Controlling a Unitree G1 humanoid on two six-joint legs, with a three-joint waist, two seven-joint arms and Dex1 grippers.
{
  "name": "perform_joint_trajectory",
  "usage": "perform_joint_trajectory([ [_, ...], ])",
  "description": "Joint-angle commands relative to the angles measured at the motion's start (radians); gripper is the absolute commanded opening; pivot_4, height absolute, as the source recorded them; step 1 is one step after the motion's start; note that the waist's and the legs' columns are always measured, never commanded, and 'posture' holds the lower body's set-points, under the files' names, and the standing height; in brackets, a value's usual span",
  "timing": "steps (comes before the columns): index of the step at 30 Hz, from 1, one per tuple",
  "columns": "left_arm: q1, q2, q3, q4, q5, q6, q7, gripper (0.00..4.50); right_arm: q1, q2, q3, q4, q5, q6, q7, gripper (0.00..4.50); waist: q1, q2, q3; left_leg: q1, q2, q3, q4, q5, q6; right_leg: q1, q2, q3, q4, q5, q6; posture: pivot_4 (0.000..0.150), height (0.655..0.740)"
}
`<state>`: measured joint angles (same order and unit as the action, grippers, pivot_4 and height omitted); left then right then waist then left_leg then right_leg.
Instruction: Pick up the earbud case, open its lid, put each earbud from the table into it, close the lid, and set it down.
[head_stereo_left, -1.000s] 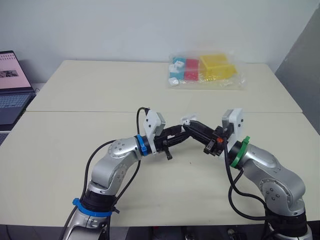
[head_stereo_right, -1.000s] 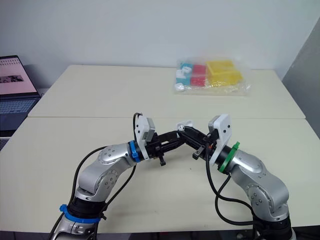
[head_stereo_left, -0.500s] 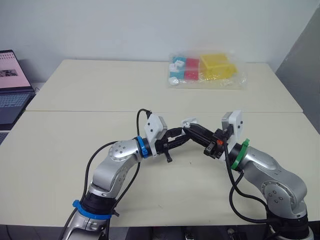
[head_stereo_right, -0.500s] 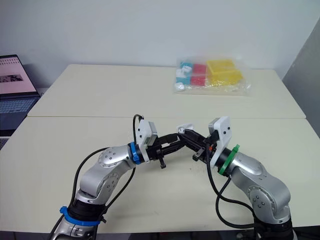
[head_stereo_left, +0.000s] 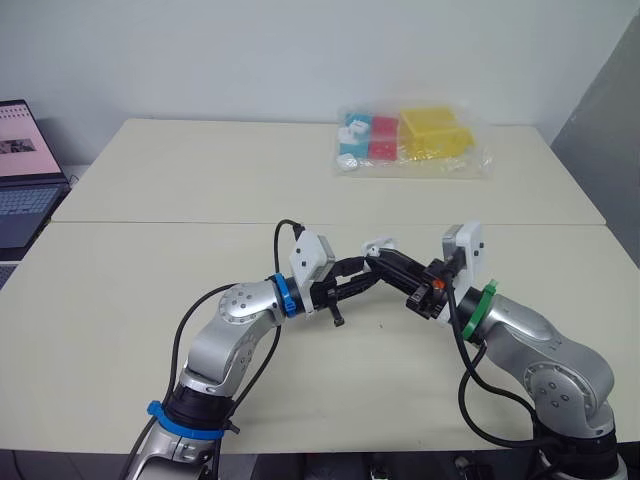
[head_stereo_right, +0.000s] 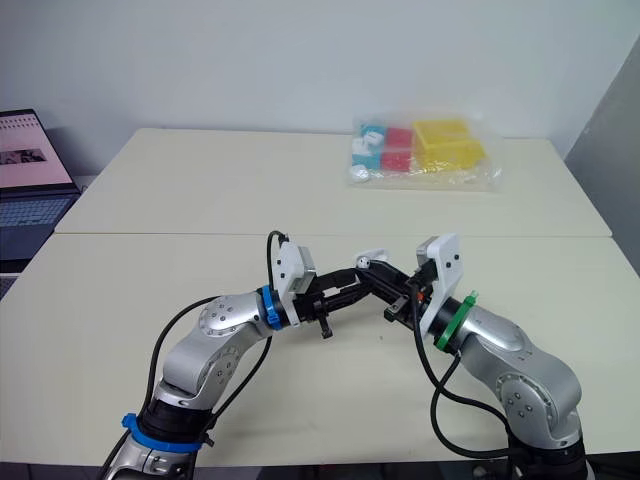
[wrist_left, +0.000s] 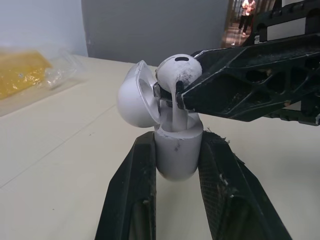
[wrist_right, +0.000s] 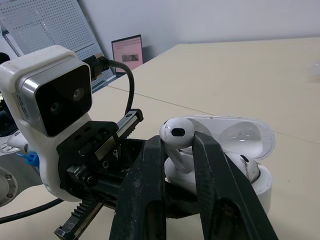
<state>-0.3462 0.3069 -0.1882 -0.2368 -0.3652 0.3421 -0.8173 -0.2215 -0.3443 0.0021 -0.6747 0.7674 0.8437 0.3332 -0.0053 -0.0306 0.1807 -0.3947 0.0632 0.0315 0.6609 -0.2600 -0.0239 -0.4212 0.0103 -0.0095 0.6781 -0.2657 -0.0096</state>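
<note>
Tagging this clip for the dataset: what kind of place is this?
Probably an office or lab room: two plain beige tables pushed together by a bare white wall, an open laptop off to the robot's left, and a perforated panel near it.

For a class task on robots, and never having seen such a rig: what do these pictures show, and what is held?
This is a humanoid robot; each arm ends in a gripper of two black fingers. Two pictures come from cameras in its head, looking down over a pale table; the other two come from a camera on each wrist. The left gripper clamps a white earbud case, lid open. The right gripper pinches a white earbud, its stem pointing down into the case. Farther back lies a clear bag of coloured blocks; a laptop sits far left.
</note>
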Motion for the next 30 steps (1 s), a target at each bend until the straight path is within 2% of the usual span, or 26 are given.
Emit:
perform_joint_trajectory([
  [1,-0.018,-0.022,0.001,-0.042,-0.015,-0.047,-0.001,0.80,0.004,0.012,0.032,-0.021,0.022,0.024,-0.019,0.39,0.000,0.000,0.000,0.000,0.000,0.000,0.000,0.000,0.000,0.000,0.000,0.000,0.000,0.000,0.000,0.150,0.7400],
  [9,-0.020,-0.033,0.008,-0.040,-0.016,-0.047,0.000,0.80,0.009,-0.046,0.065,-0.029,-0.017,0.069,-0.051,0.39,0.000,0.000,0.000,0.000,0.000,0.000,0.000,0.000,0.000,0.000,0.000,0.000,0.000,0.000,0.000,0.150,0.7400],
  [15,-0.018,-0.036,0.010,-0.036,-0.016,-0.051,-0.003,0.80,0.008,-0.034,0.062,-0.025,0.004,0.042,-0.031,0.39,0.000,0.000,0.000,0.000,0.000,0.000,0.000,0.000,0.000,0.000,0.000,0.000,0.000,0.000,0.000,0.150,0.7400],
  [26,-0.015,-0.036,0.011,-0.039,-0.017,-0.044,0.000,0.80,-0.014,-0.057,0.039,-0.042,-0.020,0.029,-0.053,4.31,0.000,0.000,0.000,0.000,0.000,0.000,0.000,0.000,0.000,0.000,0.000,0.000,0.000,0.000,0.000,0.150,0.7400],
  [27,-0.014,-0.036,0.011,-0.039,-0.018,-0.043,0.002,0.80,-0.015,-0.058,0.037,-0.044,-0.019,0.029,-0.054,4.50,0.000,0.000,0.000,0.000,0.000,0.000,0.000,0.000,0.000,0.000,0.000,0.000,0.000,0.000,0.000,0.150,0.7400],
  [30,-0.012,-0.034,0.011,-0.037,-0.019,-0.043,0.005,0.80,-0.013,-0.067,0.031,-0.052,-0.015,0.032,-0.052,4.50,0.000,0.000,0.000,0.000,0.000,0.000,0.000,0.000,0.000,0.000,0.000,0.000,0.000,0.000,0.000,0.150,0.7400],
])
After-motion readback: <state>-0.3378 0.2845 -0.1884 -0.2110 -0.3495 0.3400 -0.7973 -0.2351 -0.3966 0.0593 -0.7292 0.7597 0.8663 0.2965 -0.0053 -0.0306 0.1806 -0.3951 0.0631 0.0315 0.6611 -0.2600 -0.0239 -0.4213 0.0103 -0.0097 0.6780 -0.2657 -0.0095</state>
